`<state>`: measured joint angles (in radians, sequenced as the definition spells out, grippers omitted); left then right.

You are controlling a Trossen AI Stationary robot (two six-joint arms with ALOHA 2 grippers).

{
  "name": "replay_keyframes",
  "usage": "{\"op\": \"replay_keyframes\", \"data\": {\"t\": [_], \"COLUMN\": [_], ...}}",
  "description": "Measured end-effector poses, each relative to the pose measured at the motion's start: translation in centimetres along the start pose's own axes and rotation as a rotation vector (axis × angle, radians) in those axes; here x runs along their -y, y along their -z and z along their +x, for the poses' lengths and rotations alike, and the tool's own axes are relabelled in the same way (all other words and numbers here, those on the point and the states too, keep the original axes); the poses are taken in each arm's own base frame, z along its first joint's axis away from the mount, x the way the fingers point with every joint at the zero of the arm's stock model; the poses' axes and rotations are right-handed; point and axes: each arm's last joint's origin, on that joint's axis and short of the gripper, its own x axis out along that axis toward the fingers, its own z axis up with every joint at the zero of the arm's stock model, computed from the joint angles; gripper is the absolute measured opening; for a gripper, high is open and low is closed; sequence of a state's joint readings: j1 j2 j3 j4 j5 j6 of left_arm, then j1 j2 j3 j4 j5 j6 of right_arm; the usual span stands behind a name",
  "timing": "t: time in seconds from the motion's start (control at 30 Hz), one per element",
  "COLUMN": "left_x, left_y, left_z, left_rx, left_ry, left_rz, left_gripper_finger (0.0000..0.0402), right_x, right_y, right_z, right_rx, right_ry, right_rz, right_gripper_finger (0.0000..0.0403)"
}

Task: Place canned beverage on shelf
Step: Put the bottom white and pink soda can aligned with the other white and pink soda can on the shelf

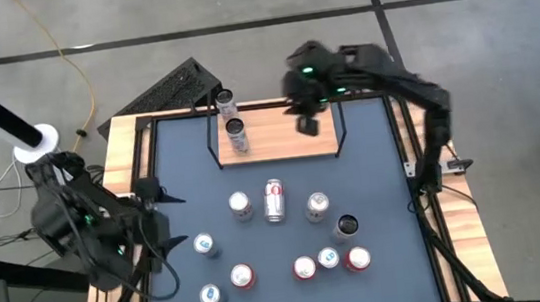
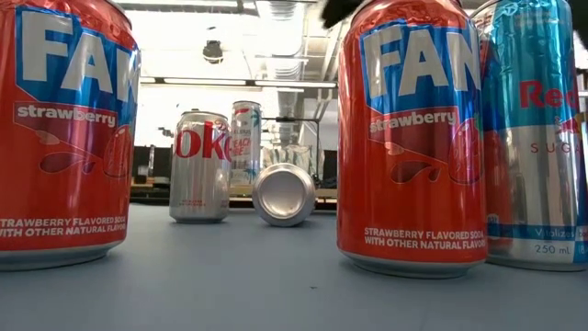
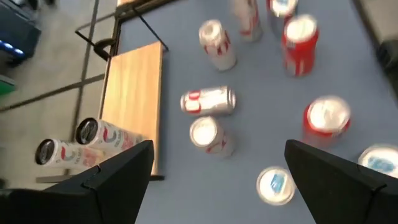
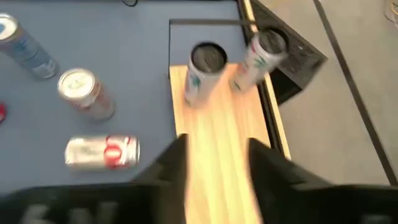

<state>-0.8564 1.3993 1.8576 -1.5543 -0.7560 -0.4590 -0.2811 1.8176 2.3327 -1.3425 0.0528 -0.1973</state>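
Right gripper (image 4: 214, 165) hangs over the shelf (image 1: 278, 133), fingers narrowly apart, empty. Only the low view shows the cans' Fanta labels (image 2: 415, 138). Left gripper (image 3: 214, 171) gapes wide, well off the shelf.

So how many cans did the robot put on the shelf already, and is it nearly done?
Two cans stand at one end of the shelf. The right gripper hovers over the shelf's bare wood, holding nothing. The left gripper waits open by the table's edge. About ten cans remain on the table, one lying on its side.
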Motion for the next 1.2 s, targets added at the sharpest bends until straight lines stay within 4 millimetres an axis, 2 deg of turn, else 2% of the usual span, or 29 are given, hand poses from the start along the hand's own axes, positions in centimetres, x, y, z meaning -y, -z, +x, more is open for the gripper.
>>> {"op": "replay_keyframes", "data": {"t": [0.07,0.13,0.27,0.4,0.5,0.63,0.73,0.8,0.9,0.97,1.07,1.2], "left_x": [0.6,1.0,0.6,-0.5,-1.9,-4.2,-6.2,-7.4,-8.9,-9.5,-9.9,-10.2], "left_y": [0.9,2.0,4.6,6.6,7.6,7.3,6.4,5.9,5.6,5.9,6.7,7.8], "left_z": [0.6,0.9,1.0,0.6,1.3,3.0,3.9,4.6,5.4,5.7,6.1,6.5], "left_rx": [-0.002,0.000,0.048,0.149,0.184,0.173,0.168,0.170,0.188,0.178,0.162,0.144], "left_ry": [-0.051,-0.086,-0.077,0.007,0.009,-0.075,-0.086,-0.048,0.027,0.045,0.018,-0.008], "left_rz": [0.050,0.072,-0.033,-0.179,-0.231,-0.164,-0.167,-0.153,-0.173,-0.177,-0.179,-0.196], "left_gripper_finger": [0.0352,0.0352,0.0352,0.0352,0.0352,0.0352,0.0352,0.0352,0.0352,0.0352,0.0352,0.0352], "right_x": [-0.4,-1.1,-2.6,-3.6,-5.3,-8.0,-9.7,-10.7,-11.6,-12.2,-12.7,-12.0], "right_y": [0.8,1.7,4.5,8.6,10.9,13.6,14.5,14.3,13.0,11.5,9.5,7.0], "right_z": [-1.8,-2.6,-2.6,-3.4,-3.2,-2.1,-2.0,-1.5,0.3,2.3,6.6,10.9], "right_rx": [0.018,0.028,0.041,0.080,0.158,0.187,0.238,0.313,0.399,0.455,0.500,0.458], "right_ry": [-0.002,-0.014,-0.033,-0.026,-0.065,-0.070,-0.015,0.046,0.071,0.087,0.134,0.187], "right_rz": [0.011,0.001,0.001,0.164,0.244,0.284,0.286,0.278,0.270,0.239,0.180,0.188], "right_gripper_finger": [0.0039,0.0014,0.0016,0.0002,0.0004,0.0002,0.0000,0.0000,0.0000,0.0000,0.0000,0.0000]}}
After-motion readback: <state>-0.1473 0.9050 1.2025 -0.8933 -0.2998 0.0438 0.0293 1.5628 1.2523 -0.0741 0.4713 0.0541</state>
